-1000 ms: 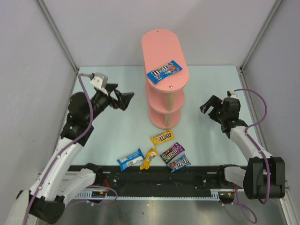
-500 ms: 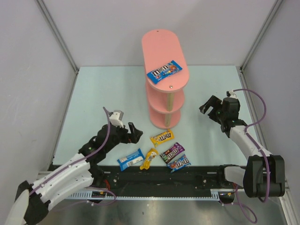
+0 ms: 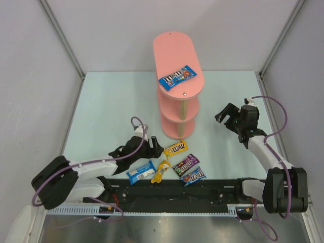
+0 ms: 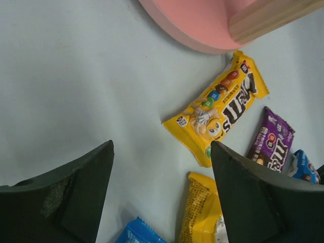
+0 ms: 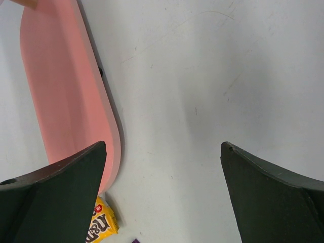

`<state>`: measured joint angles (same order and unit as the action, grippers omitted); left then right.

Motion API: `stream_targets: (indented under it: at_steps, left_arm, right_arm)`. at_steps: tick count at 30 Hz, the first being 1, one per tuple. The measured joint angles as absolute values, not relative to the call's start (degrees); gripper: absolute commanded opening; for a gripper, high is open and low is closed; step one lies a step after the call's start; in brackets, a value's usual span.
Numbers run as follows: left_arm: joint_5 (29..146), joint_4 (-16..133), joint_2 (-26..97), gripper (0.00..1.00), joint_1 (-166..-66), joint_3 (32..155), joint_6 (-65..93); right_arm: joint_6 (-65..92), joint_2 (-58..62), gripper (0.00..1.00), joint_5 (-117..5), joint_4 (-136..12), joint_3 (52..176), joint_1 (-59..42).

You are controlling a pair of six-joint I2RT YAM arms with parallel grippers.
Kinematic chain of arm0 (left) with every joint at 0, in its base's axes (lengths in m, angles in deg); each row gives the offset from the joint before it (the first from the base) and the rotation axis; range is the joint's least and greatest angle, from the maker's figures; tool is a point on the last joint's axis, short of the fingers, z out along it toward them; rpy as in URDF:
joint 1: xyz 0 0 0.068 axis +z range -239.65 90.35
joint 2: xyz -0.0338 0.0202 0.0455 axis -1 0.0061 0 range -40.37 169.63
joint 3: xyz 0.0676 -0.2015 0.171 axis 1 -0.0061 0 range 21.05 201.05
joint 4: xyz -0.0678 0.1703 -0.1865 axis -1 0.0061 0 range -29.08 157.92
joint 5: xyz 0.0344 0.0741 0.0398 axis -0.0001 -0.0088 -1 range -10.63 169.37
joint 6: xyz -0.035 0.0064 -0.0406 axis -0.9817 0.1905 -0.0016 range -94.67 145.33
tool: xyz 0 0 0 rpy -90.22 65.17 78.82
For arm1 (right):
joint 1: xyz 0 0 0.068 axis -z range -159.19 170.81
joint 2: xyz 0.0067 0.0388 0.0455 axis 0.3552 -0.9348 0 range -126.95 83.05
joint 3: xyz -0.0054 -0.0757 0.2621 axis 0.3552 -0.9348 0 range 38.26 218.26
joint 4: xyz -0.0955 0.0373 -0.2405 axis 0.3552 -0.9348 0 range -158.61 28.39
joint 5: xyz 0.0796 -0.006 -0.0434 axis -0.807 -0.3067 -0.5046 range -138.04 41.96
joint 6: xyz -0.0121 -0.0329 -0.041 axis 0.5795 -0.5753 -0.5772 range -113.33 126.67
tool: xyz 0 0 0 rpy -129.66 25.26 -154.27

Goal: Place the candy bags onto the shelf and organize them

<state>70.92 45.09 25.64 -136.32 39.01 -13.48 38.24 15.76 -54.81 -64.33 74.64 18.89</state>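
The pink three-tier shelf point(image 3: 178, 55) stands mid-table with a blue candy bag point(image 3: 177, 77) on its top board. Several bags lie near the front: a yellow one point(image 3: 174, 149), a blue one point(image 3: 140, 172), a crumpled yellow one point(image 3: 162, 171), a purple one point(image 3: 186, 164) and a small blue one point(image 3: 194, 175). My left gripper point(image 3: 153, 147) is open and empty, low over the table just left of the yellow bag point(image 4: 220, 111). Only bare table lies between its fingertips. My right gripper point(image 3: 225, 115) is open and empty, right of the shelf point(image 5: 66, 91).
Grey walls close in the table on the left, back and right. A black rail point(image 3: 177, 190) runs along the front edge just in front of the bags. The shelf's base point(image 4: 202, 20) and wooden post point(image 4: 273, 17) are close ahead of my left gripper.
My left arm has swung down from a raised pose at the left to low over the table beside the yellow bag. The right arm and the bags have not moved.
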Motion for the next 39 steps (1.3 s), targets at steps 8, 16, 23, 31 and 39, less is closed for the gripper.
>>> stream_targets:
  at_steps: [8, 16, 23, 31, 39]
  left_arm:
    - [74.3, 34.0, 38.4, 0.71, -138.2, 40.7, -14.5]
    - [76.4, 28.0, 45.5, 0.57, -139.9, 43.7, -15.3]
    - [78.1, 26.2, 47.3, 0.31, -140.9, 43.6, -15.4]
    - [81.5, 24.9, 47.1, 0.00, -141.0, 43.2, -14.9]
    - [82.2, 36.7, 38.9, 0.00, -141.8, 46.1, -9.0]
  right_arm:
    - [38.2, 15.5, 1.00, -55.0, -64.3, 74.6, 18.9]
    - [38.2, 15.5, 1.00, -55.0, -64.3, 74.6, 18.9]
    - [38.2, 15.5, 1.00, -55.0, -64.3, 74.6, 18.9]
    - [38.2, 15.5, 1.00, -55.0, -64.3, 74.6, 18.9]
    - [38.2, 15.5, 1.00, -55.0, -64.3, 74.6, 18.9]
